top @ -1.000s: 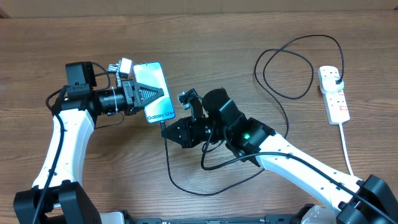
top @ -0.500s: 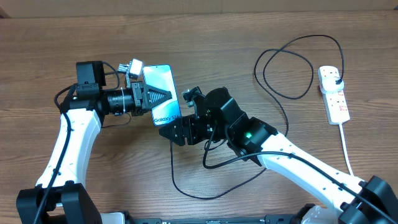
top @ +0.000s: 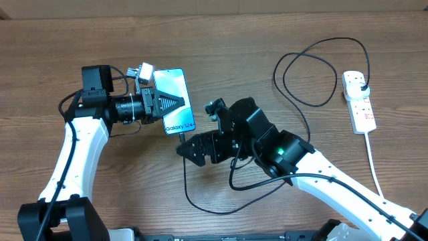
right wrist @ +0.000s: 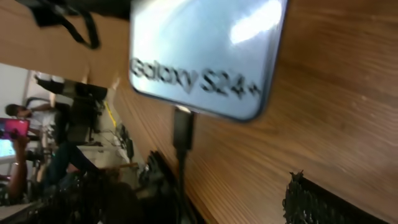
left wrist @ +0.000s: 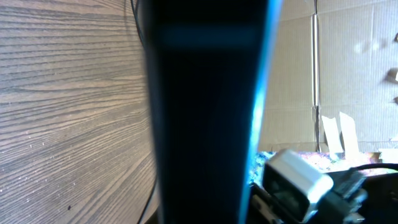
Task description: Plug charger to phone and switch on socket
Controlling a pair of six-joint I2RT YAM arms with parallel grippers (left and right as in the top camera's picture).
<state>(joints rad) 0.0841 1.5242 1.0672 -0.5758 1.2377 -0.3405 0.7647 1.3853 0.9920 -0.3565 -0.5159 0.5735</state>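
Plug-in looking done: left gripper [top: 162,105] clenching the tilted phone [top: 175,84] left of centre, charger [right wrist: 183,127] tip sitting in its port, right gripper [top: 194,148] hanging open just below; next is needing a reach back to the charger plug at the phone with the right gripper.

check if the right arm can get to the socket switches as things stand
Probably yes. The right gripper is open and empty, and the socket lies uncovered on that arm's side; only a loop of the charger lies between, flat on the table.
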